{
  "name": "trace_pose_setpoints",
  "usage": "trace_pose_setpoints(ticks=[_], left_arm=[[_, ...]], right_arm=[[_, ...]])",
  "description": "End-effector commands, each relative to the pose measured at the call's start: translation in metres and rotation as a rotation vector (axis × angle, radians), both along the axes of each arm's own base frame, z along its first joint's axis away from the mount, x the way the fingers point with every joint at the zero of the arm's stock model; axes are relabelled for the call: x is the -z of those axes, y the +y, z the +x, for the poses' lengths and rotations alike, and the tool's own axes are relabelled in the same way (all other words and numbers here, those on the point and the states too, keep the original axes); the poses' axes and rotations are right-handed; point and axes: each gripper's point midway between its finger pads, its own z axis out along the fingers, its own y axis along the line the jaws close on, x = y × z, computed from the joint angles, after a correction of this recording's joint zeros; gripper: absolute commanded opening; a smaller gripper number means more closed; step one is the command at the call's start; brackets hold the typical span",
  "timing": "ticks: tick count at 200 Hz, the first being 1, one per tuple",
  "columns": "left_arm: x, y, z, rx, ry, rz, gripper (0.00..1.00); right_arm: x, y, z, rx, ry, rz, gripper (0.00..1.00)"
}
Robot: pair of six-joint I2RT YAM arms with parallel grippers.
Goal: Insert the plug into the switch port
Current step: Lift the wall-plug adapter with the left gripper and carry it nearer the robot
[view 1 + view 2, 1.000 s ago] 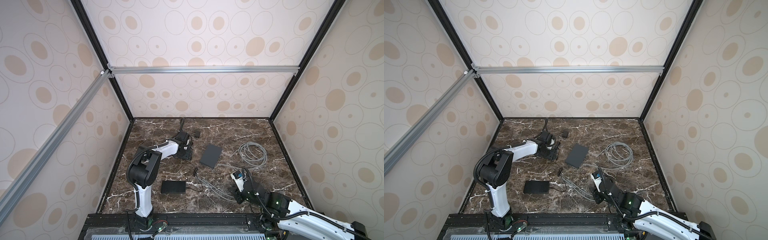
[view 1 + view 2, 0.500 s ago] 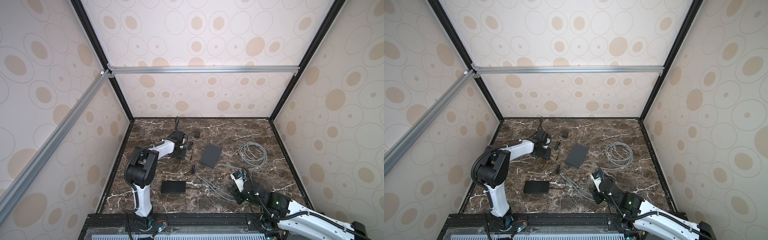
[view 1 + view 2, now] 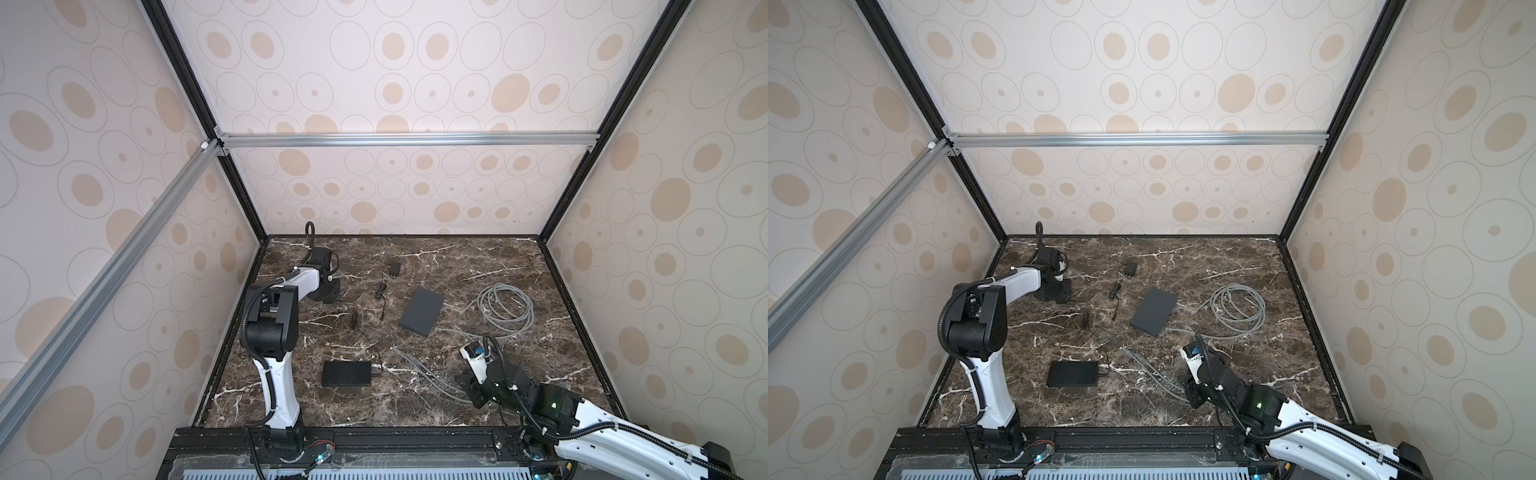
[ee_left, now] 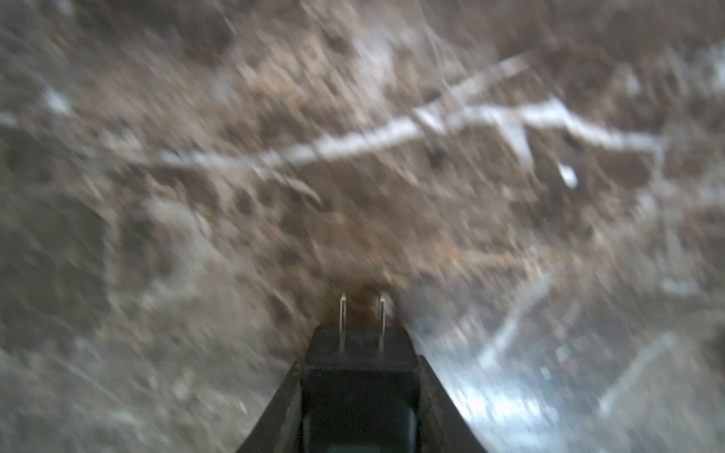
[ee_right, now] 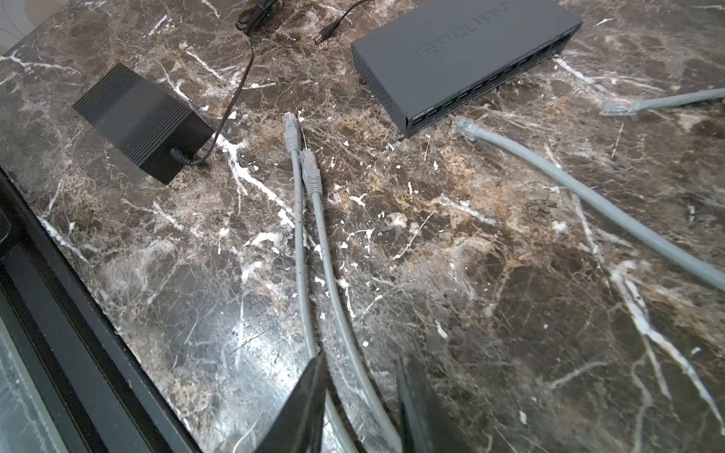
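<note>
The grey switch (image 3: 422,311) (image 3: 1153,312) lies mid-table, and its row of ports (image 5: 490,82) shows in the right wrist view. My left gripper (image 3: 328,293) (image 4: 360,362) is near the back left wall, shut on a black two-pronged plug (image 4: 359,376); that view is blurred. My right gripper (image 3: 467,384) (image 5: 361,359) is low at the front right, open, with its jaws on either side of a grey cable (image 5: 333,282) without pinching it. That cable's plug (image 5: 310,168) and a second cable's plug (image 5: 290,129) lie short of the switch.
A black ribbed box (image 3: 347,374) (image 5: 137,121) with a thin cord lies front left. A small black adapter (image 3: 392,268) sits at the back. A grey cable coil (image 3: 505,309) lies right of the switch, with two more cable ends (image 5: 465,129) (image 5: 620,106) near the ports.
My left gripper has closed on the black plug and carried it left toward the wall. The right arm has not moved.
</note>
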Motion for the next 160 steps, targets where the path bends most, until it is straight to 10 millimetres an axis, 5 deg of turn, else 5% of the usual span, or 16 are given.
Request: trace_pose_setpoints(ticks=[1,35,88,117,141,150,160], left_arm=[[-0.004,0.017,0.023,-0.052,-0.019,0.018,0.40],[0.002,0.039,0.050,-0.109,-0.011,0.054,0.40],[0.012,0.101,0.053,-0.273,-0.002,0.120,0.51],[0.013,0.114,0.052,-0.344,-0.020,-0.007,0.56],[-0.007,0.104,0.051,-0.327,-0.068,-0.068,0.75],[-0.019,0.096,0.048,-0.320,-0.097,-0.105,0.96],[-0.038,0.087,0.041,-0.314,-0.140,-0.145,0.98]], right_arm=[[0.001,0.000,0.001,0.001,0.002,-0.002,0.34],[0.002,0.000,0.002,0.007,0.002,-0.006,0.34],[0.004,0.000,0.003,0.011,0.005,-0.014,0.34],[0.006,0.001,0.003,0.008,0.015,-0.027,0.34],[0.007,0.002,0.004,0.008,0.021,-0.039,0.34],[0.008,0.002,0.004,0.011,0.022,-0.041,0.34],[0.008,0.002,0.005,0.014,0.023,-0.046,0.34]])
